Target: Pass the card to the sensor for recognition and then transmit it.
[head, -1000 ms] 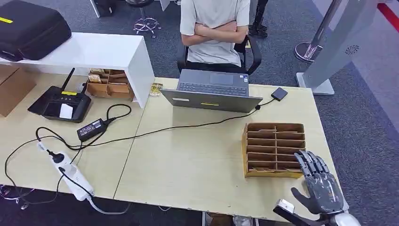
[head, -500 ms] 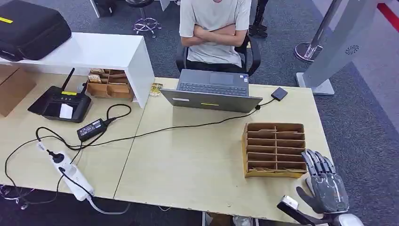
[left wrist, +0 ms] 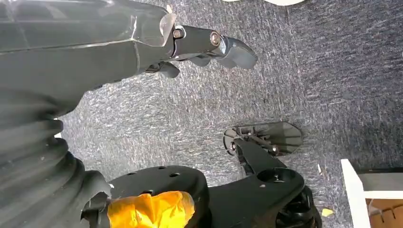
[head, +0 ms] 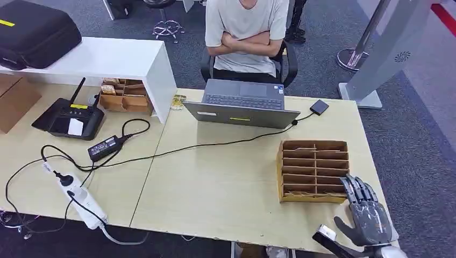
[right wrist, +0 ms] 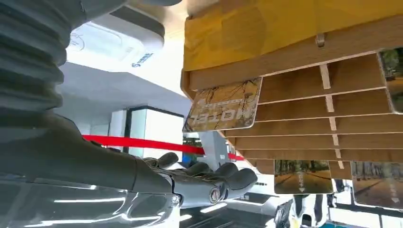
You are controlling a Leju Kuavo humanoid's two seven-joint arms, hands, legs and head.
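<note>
right hand (head: 368, 217) beside card rack (head: 313, 171)

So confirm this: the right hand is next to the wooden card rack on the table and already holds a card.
Not quite. The right hand is beside the wooden card rack on the table, but it holds nothing. In the right wrist view its fingers are bare and the hotel card sits in its slot.

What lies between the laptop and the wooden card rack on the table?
In the head view, a black cable crosses bare tabletop between the laptop and the wooden card rack.
</note>
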